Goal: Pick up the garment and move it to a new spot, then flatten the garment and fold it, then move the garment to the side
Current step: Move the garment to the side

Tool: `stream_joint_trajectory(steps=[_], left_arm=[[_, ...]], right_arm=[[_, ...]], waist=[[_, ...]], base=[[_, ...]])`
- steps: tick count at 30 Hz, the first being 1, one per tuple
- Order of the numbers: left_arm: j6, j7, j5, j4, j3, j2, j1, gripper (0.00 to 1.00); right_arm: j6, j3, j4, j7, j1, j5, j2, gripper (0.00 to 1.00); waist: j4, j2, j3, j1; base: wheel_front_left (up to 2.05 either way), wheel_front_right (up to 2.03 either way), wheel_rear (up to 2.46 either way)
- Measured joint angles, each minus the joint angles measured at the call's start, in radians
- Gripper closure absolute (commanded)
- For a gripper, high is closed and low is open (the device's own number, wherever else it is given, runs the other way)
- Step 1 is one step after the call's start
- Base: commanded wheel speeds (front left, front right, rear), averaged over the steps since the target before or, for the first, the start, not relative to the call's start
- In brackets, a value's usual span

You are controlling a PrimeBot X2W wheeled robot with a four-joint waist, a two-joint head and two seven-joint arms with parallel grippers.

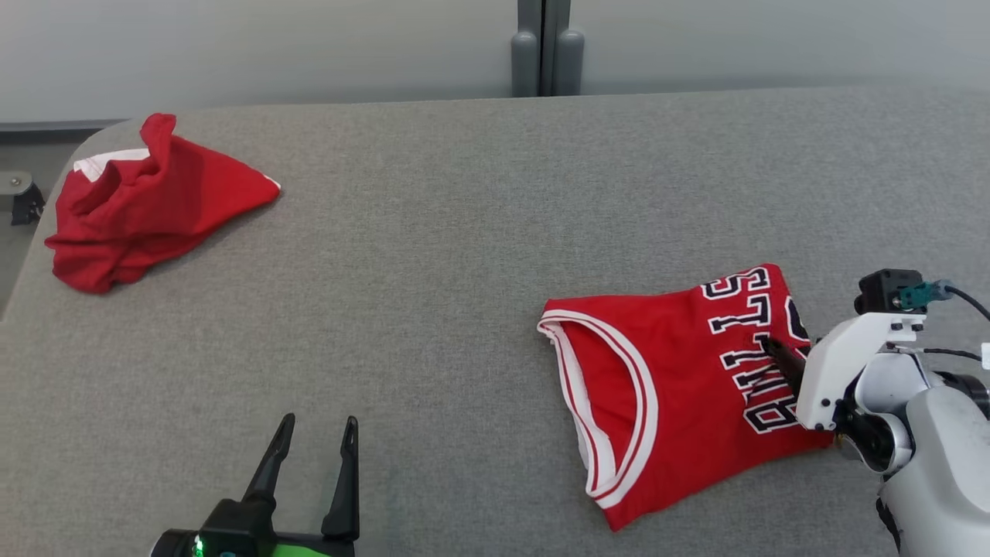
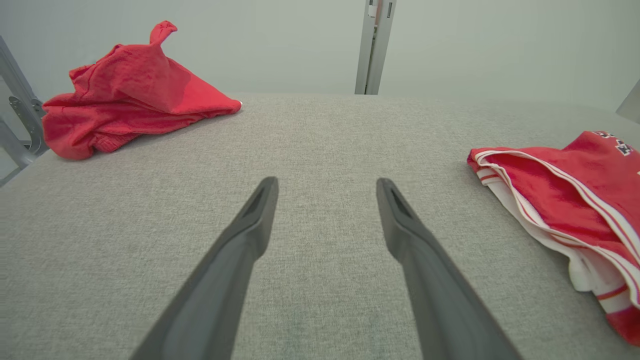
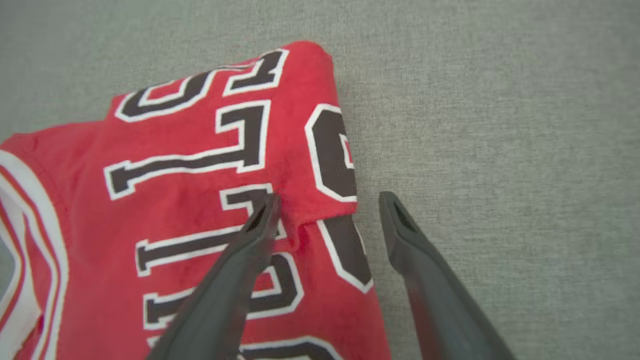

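The right gripper [image 3: 330, 200] is spread wide astride the folded jersey's [image 1: 673, 371] edge at the table's [image 1: 433, 232] right, one finger [image 3: 250, 240] touching cloth, nothing clamped. The left gripper [image 1: 317, 422] is held open, empty. Overhead, the right fingers are mostly hidden.

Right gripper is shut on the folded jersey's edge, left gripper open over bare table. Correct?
No. The right gripper is open, not shut: the right wrist view shows one finger on the folded jersey near its edge, the other over the table. The left gripper is open over bare table.
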Motion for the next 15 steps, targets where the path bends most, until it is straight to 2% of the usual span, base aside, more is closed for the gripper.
stream_joint_trajectory(steps=[3,4,9,15], left_arm=[[0.000,0.000,-0.004,0.003,-0.005,0.000,-0.005,0.00],[0.000,0.000,-0.007,0.004,-0.006,0.000,-0.006,0.00],[0.000,0.000,-0.006,0.000,-0.008,0.000,-0.010,0.00],[-0.006,0.000,0.002,-0.028,0.019,0.000,-0.027,0.00]], right_arm=[[0.000,-0.009,0.040,0.047,-0.010,0.001,0.020,0.00],[0.000,-0.009,0.048,0.058,-0.011,0.000,0.021,1.00],[0.000,-0.095,0.061,0.016,-0.035,-0.017,0.029,1.00],[0.000,-0.160,0.045,-0.045,-0.101,-0.064,0.057,1.00]], waist=[[0.028,0.0000,0.009,0.0000],[0.038,0.0000,0.012,0.0000],[0.053,0.0000,0.019,0.0000],[0.001,0.0000,0.023,0.0000]], base=[[0.00,0.00,0.00],[0.00,0.00,0.00],[0.00,0.00,0.00],[0.00,0.00,0.00]])
